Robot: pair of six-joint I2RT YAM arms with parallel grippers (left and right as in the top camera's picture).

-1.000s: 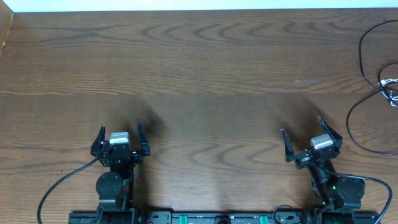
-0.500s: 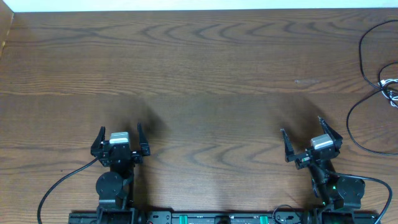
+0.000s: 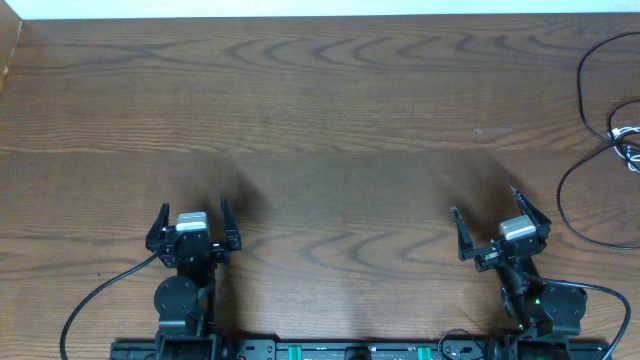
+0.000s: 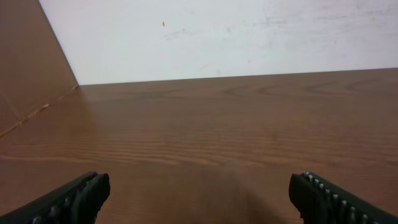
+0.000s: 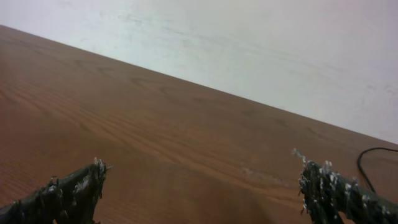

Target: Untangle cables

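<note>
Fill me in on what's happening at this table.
Nothing is being handled right now. Two robot arms sit at the near edge of the wooden table. The left claw and the right claw are both open and hold nothing. The tangle lies at the far right edge, closer to the right arm: a long black cable in loose loops, with a short white cable across it. Neither claw touches them.

A robotics lab bench — a wood-grain desk [image 3: 330,110] against a plain white wall [image 4: 236,34], two arms mounted at its edge.
</note>
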